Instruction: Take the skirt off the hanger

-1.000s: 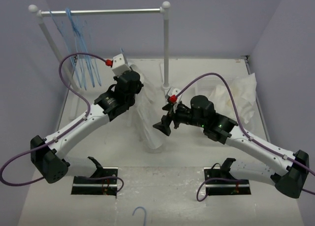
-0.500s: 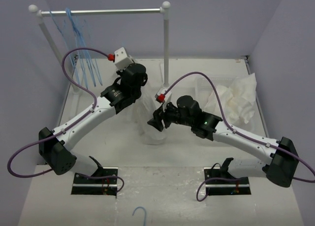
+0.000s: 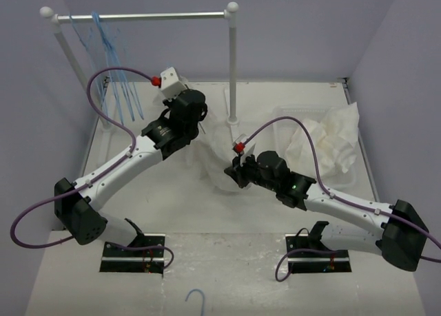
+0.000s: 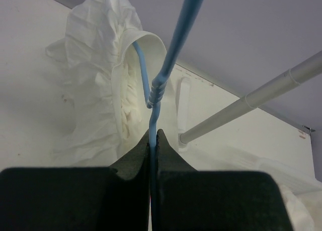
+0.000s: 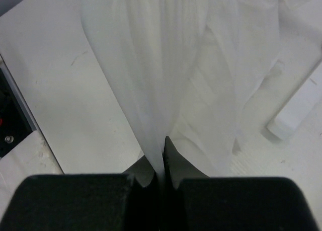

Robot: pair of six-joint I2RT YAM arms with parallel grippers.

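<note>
**Skirt stretched between both arms, and the pull direction is what matters**

The left gripper (image 4: 153, 138) is pinched completely shut on the neck of the thin light-blue wire hanger (image 4: 177, 40), just below the twist. It's holding the hanger up off the table (image 3: 234, 275).

The white ruffled sheer skirt (image 4: 95, 65) is bunched on the hanger's far side, with one blue wire arm running into its opening. The right gripper (image 5: 163, 145) is also closed tight, with a fold of the skirt's lower end caught between its fingers.

From overhead, the skirt's long axis runs diagonally from the left gripper down toward the right one. The right arm is nearer the free end, so I'd guess the pull has to go along that line, away from the hanger.

What I can't make out:
- The hook is cut off at the top of the left wrist view.
- The hanger's shoulders are buried in fabric, so I can't tell how much waistband is on them or whether it would snag.
</note>
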